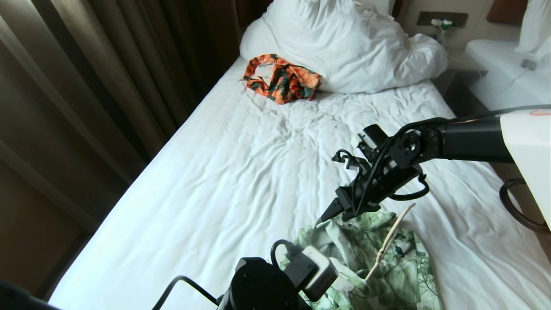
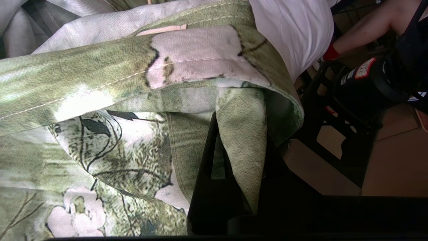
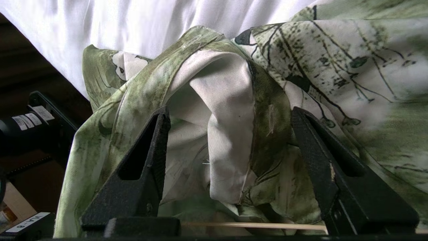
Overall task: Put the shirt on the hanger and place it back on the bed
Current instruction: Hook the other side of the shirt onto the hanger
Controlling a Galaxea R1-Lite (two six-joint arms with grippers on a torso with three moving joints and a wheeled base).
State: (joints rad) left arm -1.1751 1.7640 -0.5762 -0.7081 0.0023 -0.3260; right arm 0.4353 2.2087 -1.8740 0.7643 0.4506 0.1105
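Clenched on a fold of the shirt, the left gripper pins green cloth between its dark fingers at the near edge of the bed. The shirt lies crumpled there on the white sheet, with the hanger resting on top of it. Just beyond the shirt the right gripper stands with its jaws released, spread wide around a bunched fold and grasping nothing. Far up the bed, an orange patterned garment lies against the white duvet.
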